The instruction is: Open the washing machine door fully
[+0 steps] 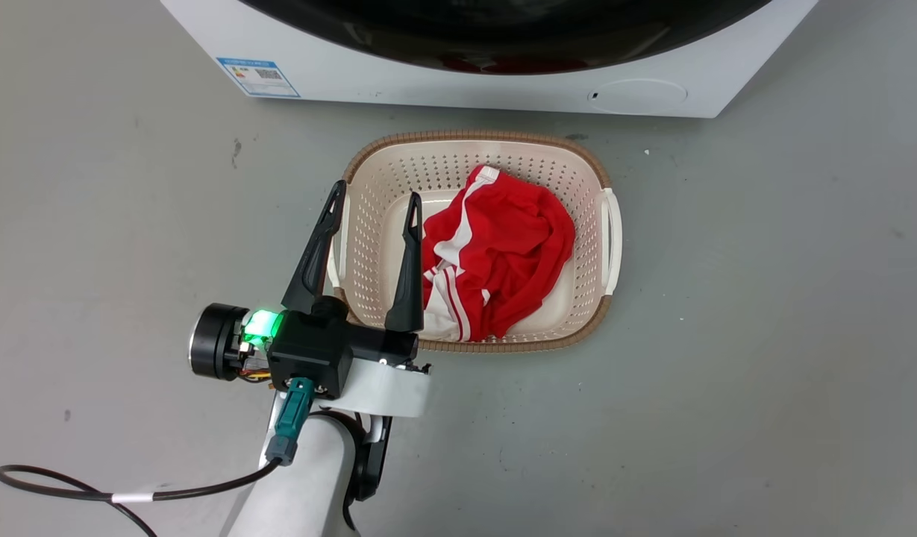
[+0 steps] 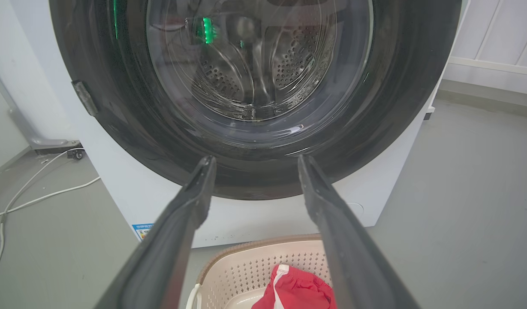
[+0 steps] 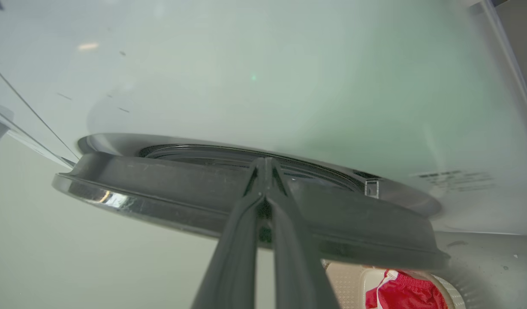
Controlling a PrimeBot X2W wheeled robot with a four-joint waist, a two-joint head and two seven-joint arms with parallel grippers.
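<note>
Washing lies in a cream basket (image 1: pixel 592 171) on the grey floor (image 1: pixel 764 335): red clothes (image 1: pixel 503 246) with white stripes, heaped toward its right side. The basket sits just in front of the white washing machine (image 1: pixel 428 86), likely so the clothes can go straight in once the way is clear.

The washing machine door (image 2: pixel 130 128) is the big round black one with the clear glass middle. It is on the front of the machine, on the far side of the basket. It lies close against the white front. I cannot tell if it is open a crack or shut tight, so the big swing out is not yet done.

The right hand (image 3: pixel 263 161) has its two fingers pressed together with nothing between them. The tips rest at the door's black rim, right by the thin gap between the rim and the white front. I think they are held thin like that so they can slip behind the rim and pull.

The left hand (image 1: pixel 377 192) has its fingers spread apart and holds nothing. It hangs over the left edge of the basket, pointing at the door but well apart from it, likely so the door does not bump it.
</note>
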